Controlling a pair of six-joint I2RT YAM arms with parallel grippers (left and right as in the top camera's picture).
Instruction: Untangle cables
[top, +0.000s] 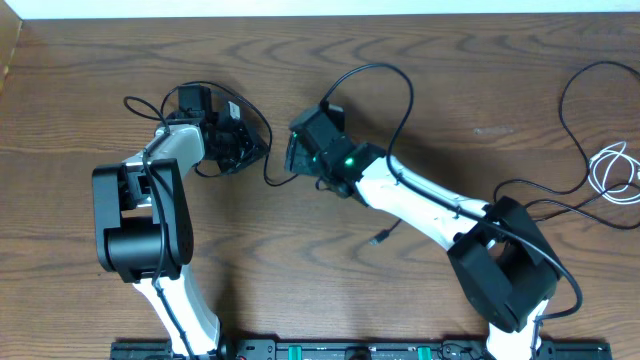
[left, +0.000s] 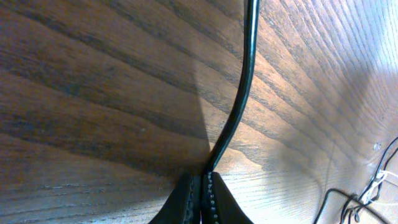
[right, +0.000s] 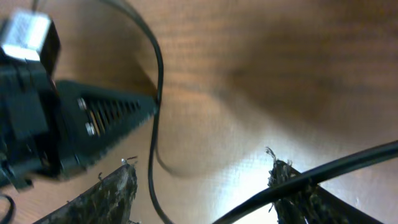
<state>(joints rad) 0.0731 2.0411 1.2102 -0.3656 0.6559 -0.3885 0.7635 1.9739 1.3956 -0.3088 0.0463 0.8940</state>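
Two states I read: left end effector (left: 202, 182) clamped on black cable (left: 240, 99), right end effector (right: 202, 169) apart; only overhead shows plug (top: 380, 238).

Bare desk (top: 90, 70) top left and along far edge, easy passing. Gap between left claw (top: 260, 150) and right claw (top: 291, 152) tight, black cable (top: 269, 178) strung across it. Right edge cluttered: white cable (top: 612, 165), second black cable (top: 572, 110).

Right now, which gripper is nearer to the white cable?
Right. The right gripper hangs over the middle of the table, well left of the white cable at the right edge. The left gripper, shut on a black cable, is farther left again.
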